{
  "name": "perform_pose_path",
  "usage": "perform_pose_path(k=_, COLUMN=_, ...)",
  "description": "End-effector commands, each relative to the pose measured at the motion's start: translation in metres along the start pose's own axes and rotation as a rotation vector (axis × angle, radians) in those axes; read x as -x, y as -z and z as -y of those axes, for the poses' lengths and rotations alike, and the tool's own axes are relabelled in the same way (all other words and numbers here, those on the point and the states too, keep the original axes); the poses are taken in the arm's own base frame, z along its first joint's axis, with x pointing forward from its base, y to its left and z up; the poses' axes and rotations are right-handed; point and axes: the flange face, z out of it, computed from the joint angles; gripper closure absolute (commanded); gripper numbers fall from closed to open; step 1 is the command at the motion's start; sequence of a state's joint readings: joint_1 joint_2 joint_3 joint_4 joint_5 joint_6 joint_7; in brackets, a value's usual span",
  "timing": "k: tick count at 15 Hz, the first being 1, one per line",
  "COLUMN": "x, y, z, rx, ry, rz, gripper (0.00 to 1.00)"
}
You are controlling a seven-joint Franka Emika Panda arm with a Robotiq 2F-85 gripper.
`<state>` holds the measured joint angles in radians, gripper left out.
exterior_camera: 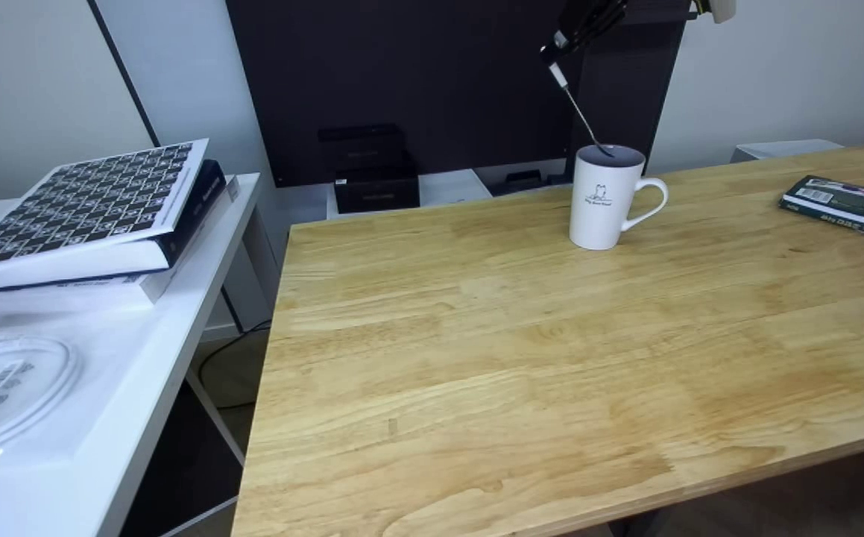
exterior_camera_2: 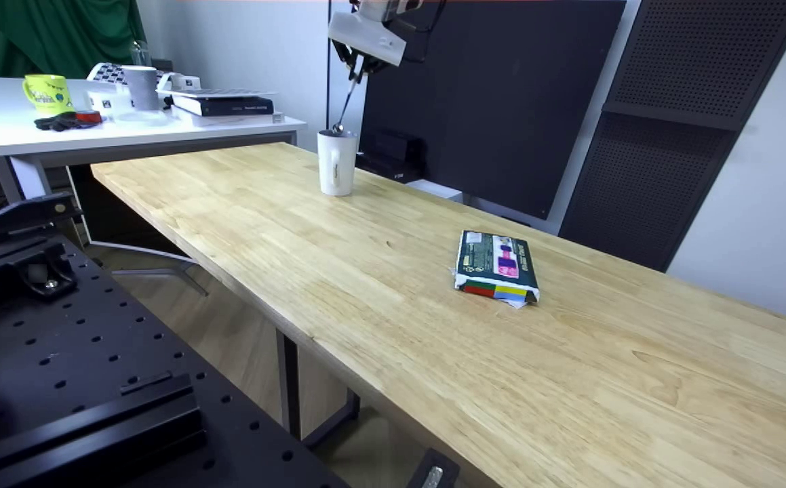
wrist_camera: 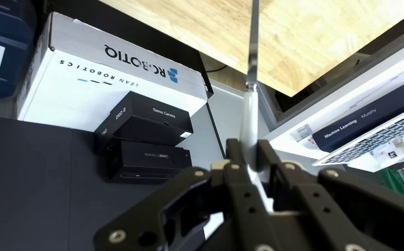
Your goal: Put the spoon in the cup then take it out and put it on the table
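The spoon [exterior_camera: 581, 113] is slender silver metal with a white handle end. My gripper [wrist_camera: 249, 150] is shut on that white end in the wrist view. In both exterior views the gripper [exterior_camera_2: 357, 70] is above the white cup [exterior_camera: 597, 212], and the spoon [exterior_camera_2: 347, 103] hangs tilted, bowl down. The bowl is at the cup's mouth, close to rim height; I cannot tell how far inside it is. The cup [exterior_camera_2: 336, 169] stands upright near the far edge of the wooden table [exterior_camera: 514, 358]. The cup is out of the wrist view.
A flat dark green package [exterior_camera_2: 498, 261] lies on the table, well apart from the cup. A white side table [exterior_camera_2: 13, 146] with stacked books [exterior_camera: 96, 216] stands off the wooden table's end. A Robotiq box [wrist_camera: 118, 66] and dark boxes [wrist_camera: 149, 120] are beyond the far edge.
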<state>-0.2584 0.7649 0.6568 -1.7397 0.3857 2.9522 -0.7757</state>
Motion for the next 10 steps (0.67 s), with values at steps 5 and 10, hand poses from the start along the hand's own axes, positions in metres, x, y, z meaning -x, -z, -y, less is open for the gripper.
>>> perform_pose_path(k=5, x=0.032, y=0.006, z=0.002, rx=0.021, ry=0.010, rz=0.032, gripper=0.96)
perform_pose_path(k=10, x=0.046, y=0.000, z=0.001, rx=0.019, ry=0.005, rz=0.061, gripper=0.96)
